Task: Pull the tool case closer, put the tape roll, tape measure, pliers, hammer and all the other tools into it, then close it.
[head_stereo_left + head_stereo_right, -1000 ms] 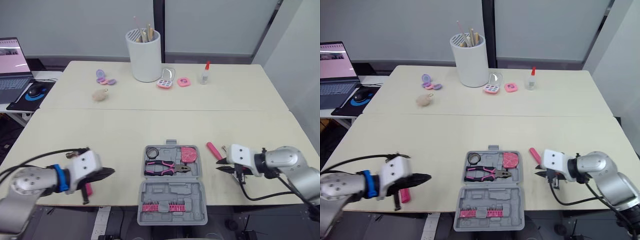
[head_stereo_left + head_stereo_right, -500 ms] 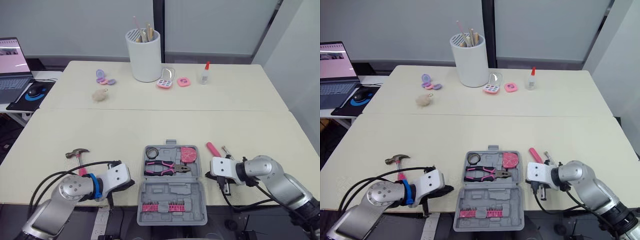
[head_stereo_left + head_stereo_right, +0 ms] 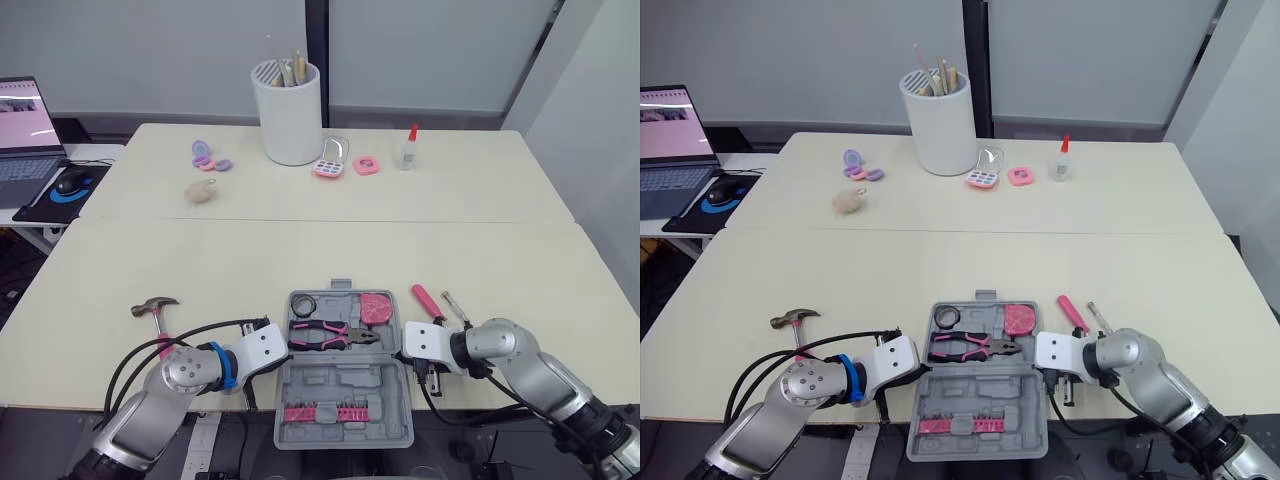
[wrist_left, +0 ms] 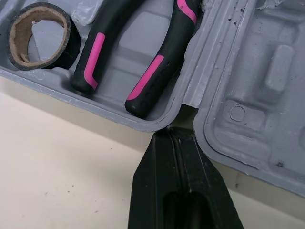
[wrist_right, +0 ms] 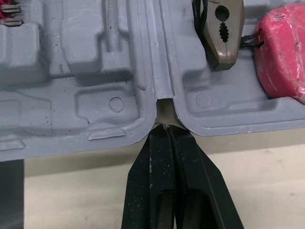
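The grey tool case [image 3: 345,385] lies open at the table's front edge, its near half hanging over the edge. The far half holds the black tape roll [image 3: 305,305], the pink-handled pliers [image 3: 330,335] and the pink tape measure [image 3: 377,309]. A strip of pink bits [image 3: 320,414] sits in the near half. My left gripper [image 4: 172,130] is shut, its tip in the hinge notch on the case's left side. My right gripper [image 5: 164,126] is shut, its tip at the hinge notch on the right side. The hammer [image 3: 157,312] lies left of the case. A pink-handled tool [image 3: 427,302] and a screwdriver [image 3: 452,306] lie to its right.
At the back of the table stand a white cup of sticks [image 3: 290,110], a glue bottle [image 3: 408,148], pink compacts [image 3: 332,160], purple pieces [image 3: 208,155] and a beige ball [image 3: 201,190]. A laptop [image 3: 25,125] sits on a side table at the far left.
Both arms have swung inward to the case: the left gripper from over the hammer to the left hinge notch, the right gripper from beside the pink tool to the right hinge notch.
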### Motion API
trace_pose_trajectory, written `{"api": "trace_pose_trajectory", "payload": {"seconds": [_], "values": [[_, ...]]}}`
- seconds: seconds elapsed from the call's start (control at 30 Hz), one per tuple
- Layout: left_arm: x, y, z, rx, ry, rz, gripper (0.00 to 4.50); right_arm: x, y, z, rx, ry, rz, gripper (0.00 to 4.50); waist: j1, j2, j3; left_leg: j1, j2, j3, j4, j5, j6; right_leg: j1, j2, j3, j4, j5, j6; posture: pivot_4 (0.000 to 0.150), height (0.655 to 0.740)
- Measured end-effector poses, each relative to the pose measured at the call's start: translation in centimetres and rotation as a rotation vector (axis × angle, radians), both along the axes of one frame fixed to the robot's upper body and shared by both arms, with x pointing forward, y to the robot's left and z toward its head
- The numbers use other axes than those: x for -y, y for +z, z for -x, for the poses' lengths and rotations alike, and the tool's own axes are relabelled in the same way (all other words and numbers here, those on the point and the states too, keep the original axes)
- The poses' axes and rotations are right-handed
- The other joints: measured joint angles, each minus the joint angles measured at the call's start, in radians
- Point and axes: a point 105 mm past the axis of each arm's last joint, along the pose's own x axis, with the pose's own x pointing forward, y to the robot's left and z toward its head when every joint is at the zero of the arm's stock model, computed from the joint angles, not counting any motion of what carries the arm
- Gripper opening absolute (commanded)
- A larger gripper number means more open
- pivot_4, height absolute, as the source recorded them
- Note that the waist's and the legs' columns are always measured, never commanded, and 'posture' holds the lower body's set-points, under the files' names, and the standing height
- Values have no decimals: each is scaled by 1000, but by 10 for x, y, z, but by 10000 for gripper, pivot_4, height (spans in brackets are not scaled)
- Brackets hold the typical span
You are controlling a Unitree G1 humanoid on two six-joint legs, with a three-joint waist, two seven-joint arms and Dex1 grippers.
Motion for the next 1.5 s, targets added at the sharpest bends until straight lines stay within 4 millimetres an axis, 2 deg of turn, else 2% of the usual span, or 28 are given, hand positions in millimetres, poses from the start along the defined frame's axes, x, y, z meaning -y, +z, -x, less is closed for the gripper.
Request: {"api": "trace_pose_trajectory", "payload": {"seconds": [0.13,0.4,0.67,0.93,1.5], "values": [[0,1,-7,5,17,3,0,-1,1,-7,5,-16,0,102,0,0,0,0,0,0,0,0,0,0,0,0,0,0,0,1500,7400],[-8,8,-42,107,66,-23,0,-5,5,-29,47,-44,-26,102,1,0,0,-1,-1,0,1,0,0,-1,1,0,0,1,0,1500,7400],[-8,11,-62,143,95,-8,0,-6,6,-48,116,-69,-41,102,1,0,0,-1,-1,0,1,0,0,0,1,0,0,1,0,1500,7400],[-8,11,-72,159,97,-3,0,-7,7,-54,147,-104,-59,102,1,0,0,-1,-1,0,1,0,0,-1,1,0,1,1,0,1500,7400],[-5,12,-77,170,97,-2,0,-6,9,-64,181,-138,-55,102,2,0,0,-2,-1,0,1,0,0,-1,1,0,1,1,0,1500,7400]]}}
